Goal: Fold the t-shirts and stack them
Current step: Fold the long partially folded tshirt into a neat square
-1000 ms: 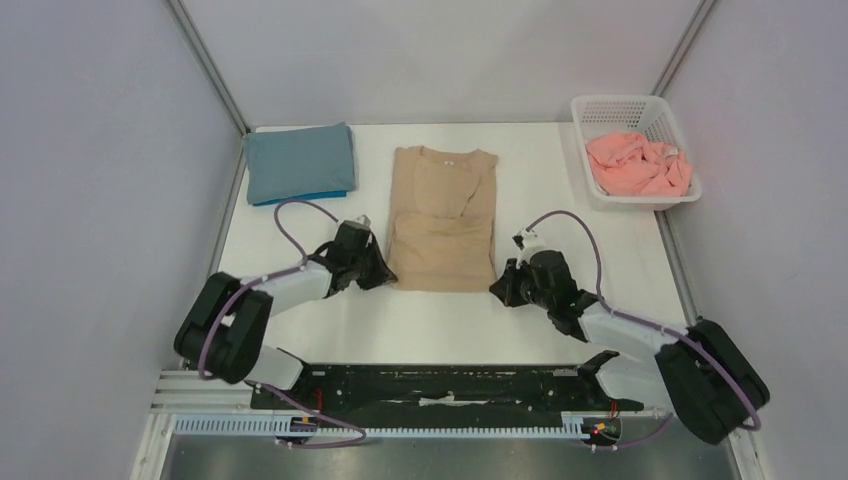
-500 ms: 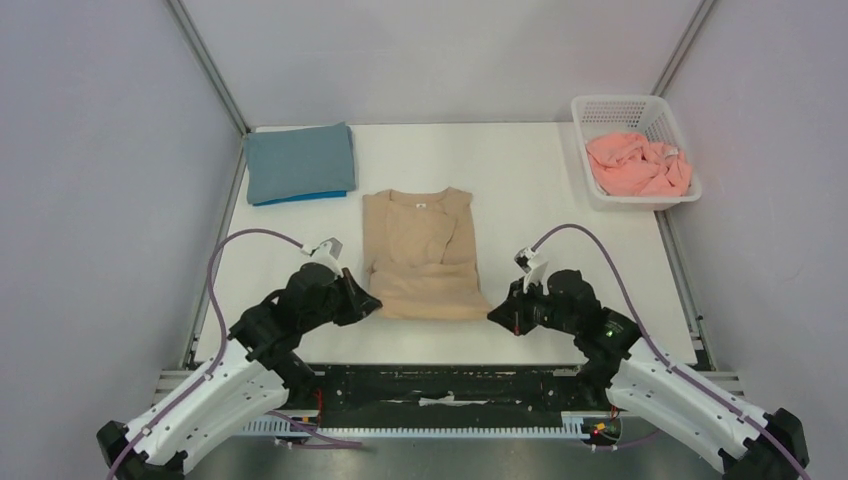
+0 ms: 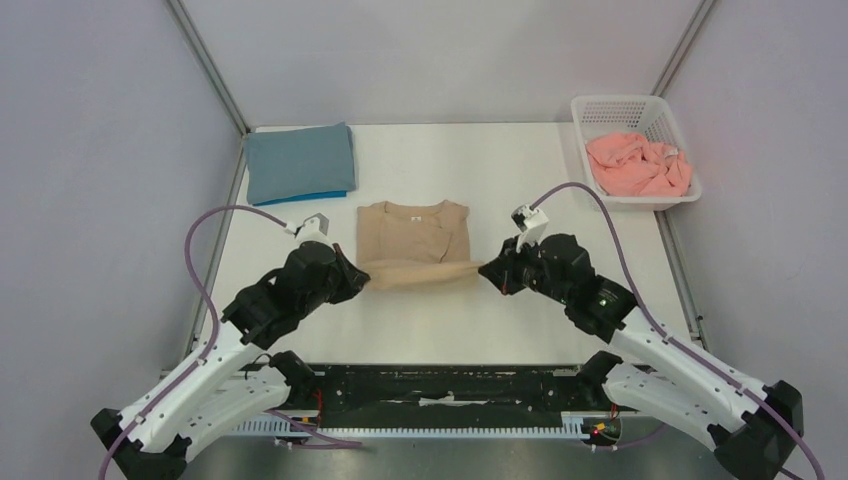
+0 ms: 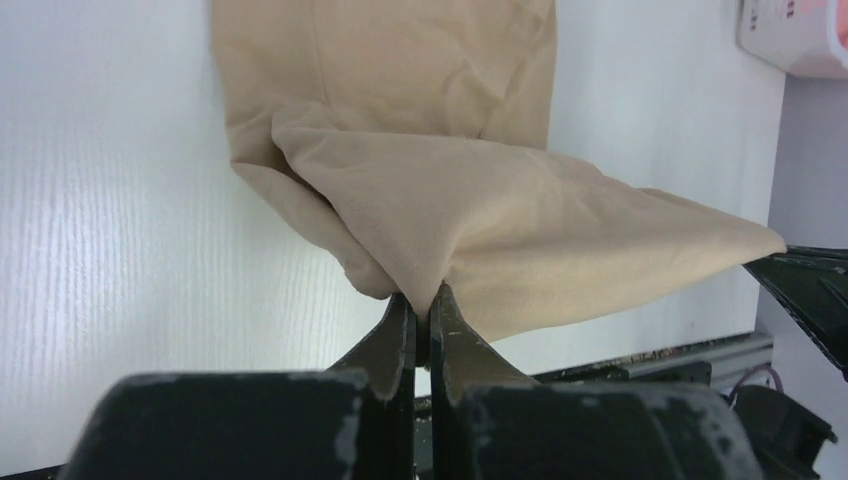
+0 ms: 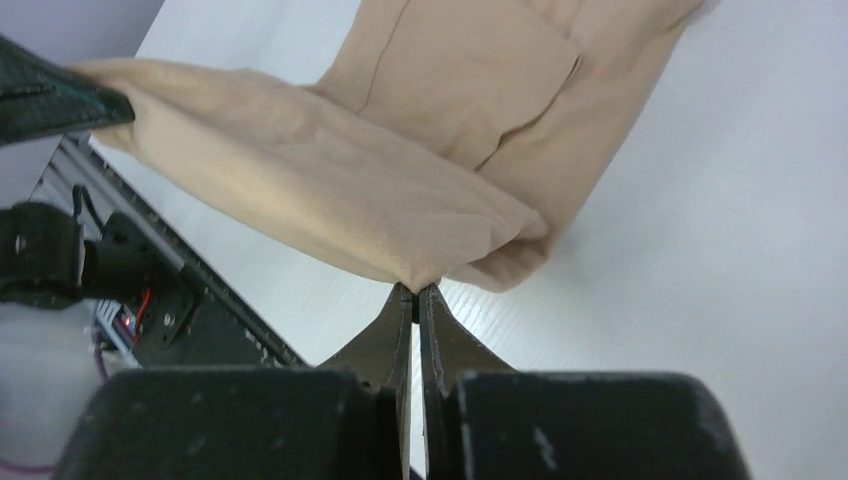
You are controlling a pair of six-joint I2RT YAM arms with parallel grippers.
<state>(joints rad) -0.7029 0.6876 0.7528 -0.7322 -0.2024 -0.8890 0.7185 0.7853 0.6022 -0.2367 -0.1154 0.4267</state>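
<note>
The tan t-shirt (image 3: 412,240) lies mid-table, its near hem lifted off the surface. My left gripper (image 3: 357,280) is shut on the hem's left corner, which shows in the left wrist view (image 4: 420,300). My right gripper (image 3: 485,275) is shut on the right corner, which shows in the right wrist view (image 5: 415,287). The tan cloth (image 4: 500,220) hangs stretched between them. A folded slate-blue t-shirt (image 3: 300,160) lies on a bright blue t-shirt (image 3: 325,195) at the back left. The salmon-pink t-shirt (image 3: 638,163) sits crumpled in the basket.
The white slatted basket (image 3: 610,106) stands at the back right corner. Grey walls close in the table on the left, right and back. A black rail (image 3: 440,385) runs along the near edge by the arm bases.
Both grippers have pulled the tan shirt toward the near edge, then raised its near hem. The shirt looks shorter now.
</note>
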